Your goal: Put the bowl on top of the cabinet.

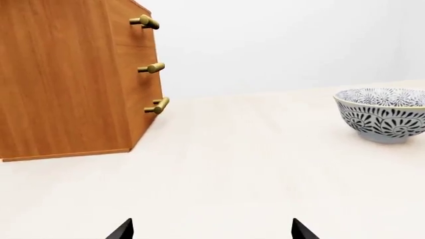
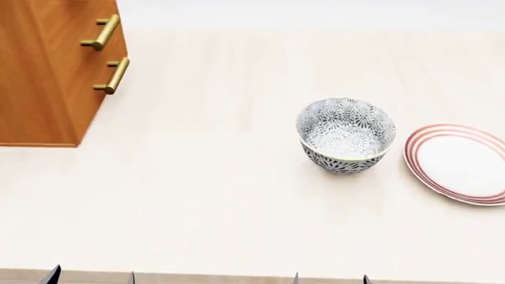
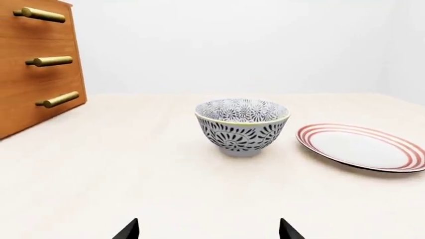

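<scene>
I keep both grippers wide open and empty near the table's front edge, because the bowl (image 2: 346, 135) stands upright on the table (image 2: 205, 195), just beside the plate (image 2: 462, 163) and well apart from the cabinet (image 2: 47, 71).

Bowl (image 2: 346, 135) between cabinet (image 2: 47, 71) (left) and plate (image 2: 462, 163)

Place: simulated home-like tabletop | cues: pale wooden table (image 2: 205, 195), cabinet (image 2: 47, 71), bowl (image 2: 346, 135), plate (image 2: 462, 163), blank walls
</scene>
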### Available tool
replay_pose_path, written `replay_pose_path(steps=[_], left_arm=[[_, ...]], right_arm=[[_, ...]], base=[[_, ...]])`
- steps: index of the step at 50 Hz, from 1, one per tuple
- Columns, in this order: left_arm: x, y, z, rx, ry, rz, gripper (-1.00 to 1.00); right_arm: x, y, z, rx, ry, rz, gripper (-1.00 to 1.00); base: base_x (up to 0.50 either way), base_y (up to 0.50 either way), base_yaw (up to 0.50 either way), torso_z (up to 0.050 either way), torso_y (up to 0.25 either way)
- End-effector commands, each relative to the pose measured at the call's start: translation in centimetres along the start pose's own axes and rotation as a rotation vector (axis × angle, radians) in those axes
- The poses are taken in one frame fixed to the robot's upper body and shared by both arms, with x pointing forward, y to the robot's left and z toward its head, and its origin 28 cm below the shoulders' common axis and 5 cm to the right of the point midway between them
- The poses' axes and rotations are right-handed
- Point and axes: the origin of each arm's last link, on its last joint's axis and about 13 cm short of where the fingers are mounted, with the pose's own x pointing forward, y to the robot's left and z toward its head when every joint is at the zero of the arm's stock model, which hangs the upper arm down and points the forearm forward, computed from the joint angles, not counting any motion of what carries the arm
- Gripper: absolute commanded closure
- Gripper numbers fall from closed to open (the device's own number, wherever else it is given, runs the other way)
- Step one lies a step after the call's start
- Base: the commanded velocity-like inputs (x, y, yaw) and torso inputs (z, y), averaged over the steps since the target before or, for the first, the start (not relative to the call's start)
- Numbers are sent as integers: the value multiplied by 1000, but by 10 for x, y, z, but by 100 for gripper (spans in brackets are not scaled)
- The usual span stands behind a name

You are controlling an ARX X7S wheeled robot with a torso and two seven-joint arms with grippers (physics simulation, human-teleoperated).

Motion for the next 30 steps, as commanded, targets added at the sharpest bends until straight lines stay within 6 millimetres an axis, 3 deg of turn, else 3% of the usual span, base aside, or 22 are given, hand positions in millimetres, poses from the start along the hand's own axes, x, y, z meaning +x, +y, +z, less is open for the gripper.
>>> replay_pose_path(steps=[1, 14, 30], left_arm=[[2, 1, -1, -19, 18, 0, -100], [1, 1, -1, -19, 19, -1, -100], [1, 1, 0, -15, 14, 4, -100]], right_arm=[[1, 0, -1, -8, -3, -1, -100], [1, 0, -1, 11, 5, 0, -100], [1, -2, 3, 91, 43, 26, -100]], base=[[0, 148, 0, 0, 0], [0, 417, 0, 0, 0], [0, 12, 0, 0, 0]])
